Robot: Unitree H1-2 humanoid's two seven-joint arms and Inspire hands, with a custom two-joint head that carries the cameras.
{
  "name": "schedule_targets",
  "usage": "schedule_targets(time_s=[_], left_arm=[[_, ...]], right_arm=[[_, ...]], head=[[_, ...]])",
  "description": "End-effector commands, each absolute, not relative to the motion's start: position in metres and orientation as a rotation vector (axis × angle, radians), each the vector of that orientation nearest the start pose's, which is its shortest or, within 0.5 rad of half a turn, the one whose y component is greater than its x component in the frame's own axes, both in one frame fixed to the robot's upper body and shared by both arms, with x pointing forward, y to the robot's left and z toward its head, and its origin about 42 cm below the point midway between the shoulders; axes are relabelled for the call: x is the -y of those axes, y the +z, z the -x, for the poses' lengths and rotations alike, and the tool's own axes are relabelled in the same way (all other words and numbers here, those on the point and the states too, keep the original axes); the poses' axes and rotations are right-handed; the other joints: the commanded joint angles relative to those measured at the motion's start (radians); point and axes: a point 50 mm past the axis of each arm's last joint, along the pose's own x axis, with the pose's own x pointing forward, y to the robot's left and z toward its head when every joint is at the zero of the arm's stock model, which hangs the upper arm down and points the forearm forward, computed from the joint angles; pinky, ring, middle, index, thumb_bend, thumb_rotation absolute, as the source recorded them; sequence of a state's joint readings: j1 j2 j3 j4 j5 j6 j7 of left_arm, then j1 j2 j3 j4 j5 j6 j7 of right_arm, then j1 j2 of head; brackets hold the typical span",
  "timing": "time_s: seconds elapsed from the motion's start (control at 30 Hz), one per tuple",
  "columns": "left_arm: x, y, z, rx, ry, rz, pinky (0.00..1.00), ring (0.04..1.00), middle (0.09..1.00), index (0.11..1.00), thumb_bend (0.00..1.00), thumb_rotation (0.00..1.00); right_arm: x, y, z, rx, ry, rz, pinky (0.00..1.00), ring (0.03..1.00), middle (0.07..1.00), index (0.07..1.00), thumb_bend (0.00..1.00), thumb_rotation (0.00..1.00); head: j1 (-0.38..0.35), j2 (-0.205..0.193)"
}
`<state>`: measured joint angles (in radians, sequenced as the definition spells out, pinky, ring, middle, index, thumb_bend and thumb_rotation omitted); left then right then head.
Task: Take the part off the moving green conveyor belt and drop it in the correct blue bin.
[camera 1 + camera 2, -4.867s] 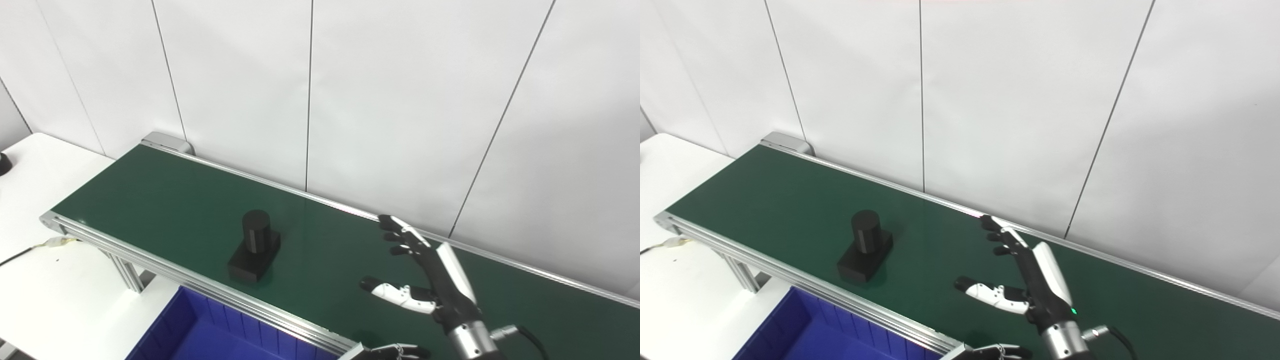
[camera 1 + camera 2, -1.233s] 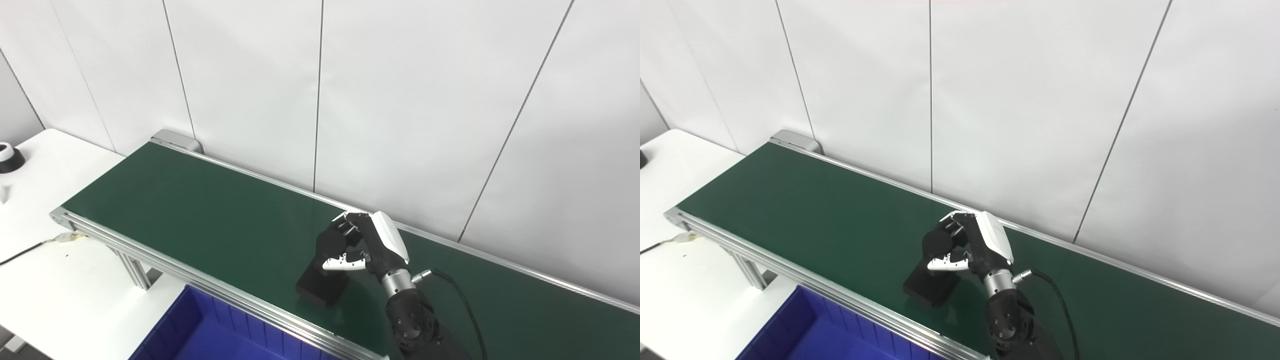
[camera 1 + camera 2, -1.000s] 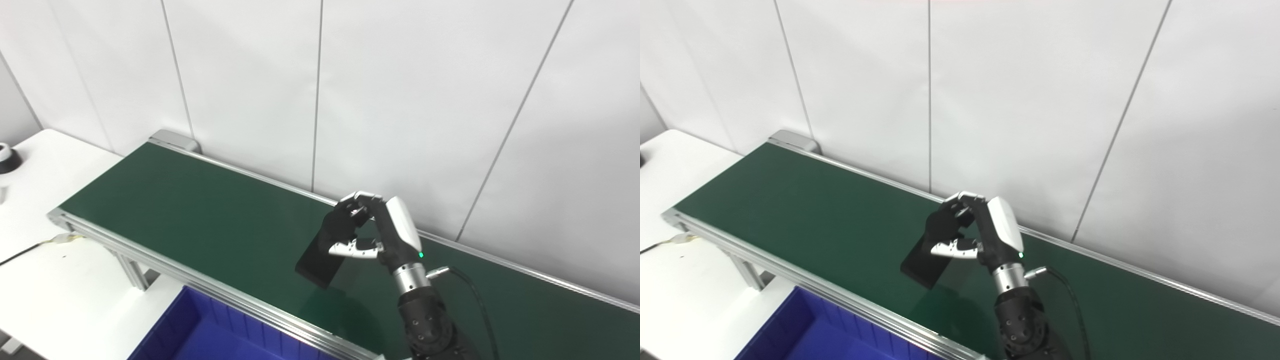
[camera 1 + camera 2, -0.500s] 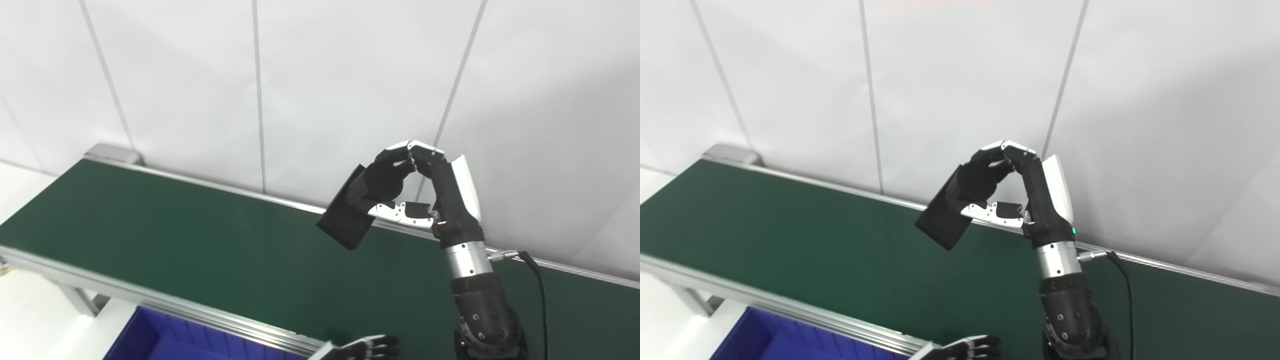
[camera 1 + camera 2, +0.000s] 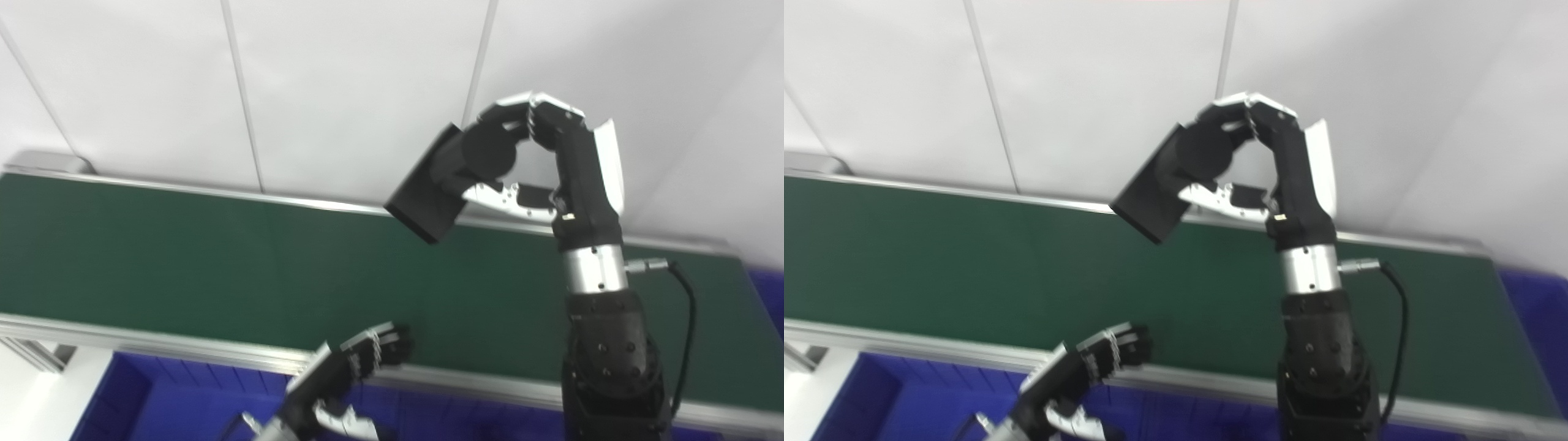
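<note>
Fingers [image 5: 554, 119] and thumb of the right hand [image 5: 551, 165] are wrapped around the black part [image 5: 450, 174], pinching its round cylinder section from both sides, fingers arched over the top and the white thumb pressed beneath. That hand is raised well above the green conveyor belt [image 5: 184, 263], with the part held clear of the surface and seen against the white wall panels [image 5: 343, 79]. The part is tilted, its flat square base pointing toward 8 o'clock from the hand and its cylinder end toward the palm. The right forearm rises almost vertically from the picture's lower edge at 5 o'clock, and a black cable [image 5: 686, 331] loops off the wrist connector toward 4 o'clock. The left hand [image 5: 349, 367] sits low at 6 o'clock, over the belt's near aluminium rail [image 5: 153, 346], with nothing in it; its fingers are curled loosely inward, neither spread wide nor tightly clenched. A blue bin [image 5: 159, 404] lies below the near rail, running along the bottom from 7 o'clock, with the left hand partly in front of it. Another patch of blue [image 5: 1534, 306] shows past the belt's right end at 3 o'clock, cut by the frame edge, too little of it in view to tell what it is.
</note>
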<state>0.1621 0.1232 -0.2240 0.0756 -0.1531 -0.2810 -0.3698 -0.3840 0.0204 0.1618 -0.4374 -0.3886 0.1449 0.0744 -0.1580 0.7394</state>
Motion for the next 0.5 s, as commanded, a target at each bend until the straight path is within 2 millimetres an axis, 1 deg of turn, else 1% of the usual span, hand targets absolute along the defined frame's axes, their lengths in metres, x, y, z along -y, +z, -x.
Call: schedule_targets(time_s=[0.0, 0.07, 0.1, 0.13, 0.17, 0.2, 0.3, 0.4, 0.47], left_arm=[[-0.195, 0.062, -0.215, 0.071, -0.528, 0.065, 0.82, 0.831, 0.841, 0.873, 0.97, 0.17], [-0.201, 0.063, -0.216, 0.071, -0.528, 0.073, 0.83, 0.833, 0.844, 0.872, 0.97, 0.16], [-0.203, 0.065, -0.216, 0.071, -0.528, 0.074, 0.83, 0.833, 0.843, 0.871, 0.97, 0.17], [-0.204, 0.066, -0.216, 0.072, -0.528, 0.075, 0.83, 0.833, 0.842, 0.871, 0.98, 0.17], [-0.206, 0.067, -0.217, 0.073, -0.526, 0.073, 0.83, 0.833, 0.842, 0.871, 0.98, 0.17], [-0.207, 0.067, -0.217, 0.074, -0.524, 0.072, 0.82, 0.83, 0.838, 0.868, 0.98, 0.17], [-0.211, 0.069, -0.217, 0.076, -0.522, 0.076, 0.82, 0.825, 0.833, 0.863, 0.98, 0.16], [-0.215, 0.07, -0.217, 0.081, -0.522, 0.074, 0.82, 0.823, 0.83, 0.858, 0.99, 0.17], [-0.218, 0.072, -0.217, 0.086, -0.524, 0.072, 0.82, 0.824, 0.831, 0.859, 0.99, 0.18]], right_arm=[[0.139, 0.321, -0.311, 0.71, 0.106, 0.341, 0.4, 0.438, 0.498, 0.505, 0.52, 0.0], [0.146, 0.314, -0.299, 0.693, 0.082, 0.34, 0.41, 0.441, 0.495, 0.503, 0.52, 0.0], [0.149, 0.312, -0.293, 0.685, 0.074, 0.342, 0.41, 0.44, 0.494, 0.504, 0.52, 0.0], [0.151, 0.31, -0.289, 0.68, 0.07, 0.343, 0.41, 0.44, 0.494, 0.505, 0.52, 0.0], [0.156, 0.306, -0.281, 0.668, 0.054, 0.351, 0.41, 0.44, 0.494, 0.505, 0.52, 0.0], [0.16, 0.303, -0.275, 0.661, 0.043, 0.358, 0.41, 0.439, 0.496, 0.504, 0.52, 0.0], [0.17, 0.292, -0.253, 0.633, 0.005, 0.358, 0.4, 0.434, 0.498, 0.506, 0.52, 0.0], [0.177, 0.285, -0.237, 0.613, -0.007, 0.356, 0.4, 0.438, 0.498, 0.503, 0.52, 0.0], [0.181, 0.28, -0.227, 0.587, -0.021, 0.359, 0.41, 0.44, 0.499, 0.5, 0.52, 0.0]], head=[[-0.028, 0.017], [-0.049, 0.03], [-0.065, 0.042], [-0.068, 0.044], [-0.076, 0.053], [-0.076, 0.053], [-0.097, 0.069], [-0.107, 0.075], [-0.129, 0.085]])
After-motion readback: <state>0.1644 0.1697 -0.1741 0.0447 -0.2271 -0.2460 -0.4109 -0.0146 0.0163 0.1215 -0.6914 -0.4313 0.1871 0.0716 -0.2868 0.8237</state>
